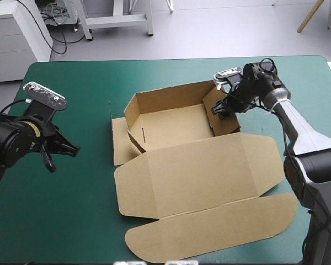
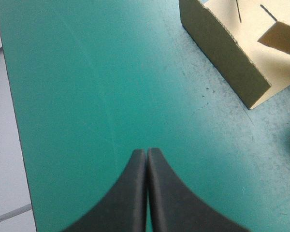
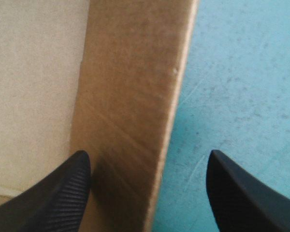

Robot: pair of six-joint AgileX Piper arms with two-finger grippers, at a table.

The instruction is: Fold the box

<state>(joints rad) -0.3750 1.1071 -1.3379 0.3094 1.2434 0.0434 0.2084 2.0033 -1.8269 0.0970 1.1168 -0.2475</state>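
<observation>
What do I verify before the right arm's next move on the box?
1. Right pincer open: ok.
2. Its fingers stand either side of the right wall of the box, one inside, one outside: ok.
3. Wall gripped: not ok, the fingers stand apart.
4. Left pincer shut over bare teal-green cover, clear of the box: ok.
5. Lid flat on the cover: ok.

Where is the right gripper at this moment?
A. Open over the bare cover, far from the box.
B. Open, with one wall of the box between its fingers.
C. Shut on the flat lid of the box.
B: the right gripper has its black fingers standing apart, with a raised wall of the brown box between them and the teal-green cover on the wall's outer side.
</observation>
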